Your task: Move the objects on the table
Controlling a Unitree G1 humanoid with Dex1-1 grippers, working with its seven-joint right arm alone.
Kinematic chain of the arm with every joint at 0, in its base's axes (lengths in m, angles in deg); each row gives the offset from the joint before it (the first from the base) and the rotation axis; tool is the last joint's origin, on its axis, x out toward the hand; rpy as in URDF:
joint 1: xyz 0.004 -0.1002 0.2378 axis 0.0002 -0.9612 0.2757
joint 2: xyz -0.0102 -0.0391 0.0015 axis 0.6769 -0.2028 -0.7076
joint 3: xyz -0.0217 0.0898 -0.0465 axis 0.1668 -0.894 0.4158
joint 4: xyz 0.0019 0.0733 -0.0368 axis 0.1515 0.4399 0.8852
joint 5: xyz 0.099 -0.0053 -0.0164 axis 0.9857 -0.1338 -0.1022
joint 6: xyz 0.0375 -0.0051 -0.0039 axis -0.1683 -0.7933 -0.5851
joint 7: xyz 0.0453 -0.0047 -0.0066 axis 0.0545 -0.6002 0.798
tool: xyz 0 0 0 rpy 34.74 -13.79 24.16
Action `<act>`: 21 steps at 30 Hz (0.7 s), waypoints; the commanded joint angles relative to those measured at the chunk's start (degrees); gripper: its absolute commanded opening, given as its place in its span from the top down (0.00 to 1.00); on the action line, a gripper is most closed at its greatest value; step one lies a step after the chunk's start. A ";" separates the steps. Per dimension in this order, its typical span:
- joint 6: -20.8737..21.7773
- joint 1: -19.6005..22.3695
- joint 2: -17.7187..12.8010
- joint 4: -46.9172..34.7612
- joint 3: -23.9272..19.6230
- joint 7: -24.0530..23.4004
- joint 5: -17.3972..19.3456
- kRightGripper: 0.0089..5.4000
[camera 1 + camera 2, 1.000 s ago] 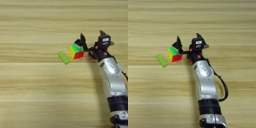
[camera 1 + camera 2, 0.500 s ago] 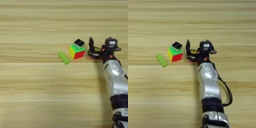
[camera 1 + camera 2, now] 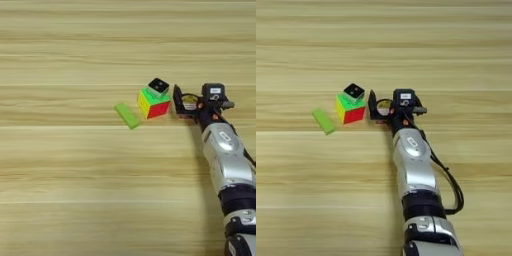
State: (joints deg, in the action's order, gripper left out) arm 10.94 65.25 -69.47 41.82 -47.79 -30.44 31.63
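A flat lime-green bar [image 3: 127, 115] lies on the table [image 3: 75, 190] just left of the green, yellow and red puzzle cube [image 3: 153, 103]. The tiny white cube with a black top [image 3: 158, 86] rests on the puzzle cube's back edge. Right of the cube lies the black tape roll with a yellow label [image 3: 189, 102]. My right gripper [image 3: 193, 103] is open and low over the roll, one black finger [image 3: 372, 102] between roll and cube, the other on the roll's right side. The roll is partly hidden by the fingers.
My silver forearm [image 3: 413, 165] runs from the bottom edge up to the gripper. Bare wooden table top lies on all other sides of the small group of things.
The gripper has moved right, away from the puzzle cube, and down around the tape roll. The small white cube, hidden behind a finger before, now shows on the puzzle cube.
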 commanded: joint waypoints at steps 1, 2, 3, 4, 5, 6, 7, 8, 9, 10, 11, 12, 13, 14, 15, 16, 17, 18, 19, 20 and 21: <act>-0.01 4.99 -1.56 -1.11 -0.17 -0.23 0.09 0.00; -0.28 5.07 -1.52 -0.81 -0.24 -0.21 0.25 0.00; -0.52 5.10 -1.47 -0.58 -0.35 -0.17 0.46 0.00; -0.85 5.12 -1.41 -0.30 -0.47 -0.10 0.70 0.00; -1.15 5.09 -1.36 -0.12 -0.55 -0.11 0.83 0.00; -1.29 5.06 -1.33 0.03 -0.59 -0.05 0.92 0.00; -1.44 5.00 -1.30 0.16 -0.64 0.01 1.01 0.00; -1.55 4.96 -1.29 0.29 -0.72 0.03 1.11 0.00; -1.75 4.89 -1.30 0.50 -0.92 0.01 1.27 0.00; -1.89 4.81 -1.28 0.60 -1.04 0.02 1.37 0.00; -1.98 4.68 -1.22 0.73 -1.03 0.07 1.40 0.00; -2.08 4.60 -1.17 0.86 -0.95 0.11 1.43 0.00; -2.10 4.55 -1.11 1.01 -0.82 0.15 1.40 0.00; -2.09 4.52 -1.08 1.19 -0.75 0.17 1.39 0.00; -2.02 4.46 -1.05 1.49 -0.71 0.23 1.42 0.00; -1.93 4.39 -1.02 1.81 -0.68 0.28 1.42 0.00; -1.93 4.27 -0.97 2.13 -0.54 0.36 1.33 0.00; -1.92 4.19 -0.94 2.40 -0.42 0.40 1.24 0.00; -1.94 4.17 -0.94 2.65 -0.37 0.40 1.18 0.00; -1.96 4.19 -0.96 2.91 -0.34 0.46 1.17 0.00; -1.95 4.27 -1.00 3.22 -0.29 0.50 1.14 0.00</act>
State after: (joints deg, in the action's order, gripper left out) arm 8.33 65.56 -69.41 46.76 -48.23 -30.13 32.76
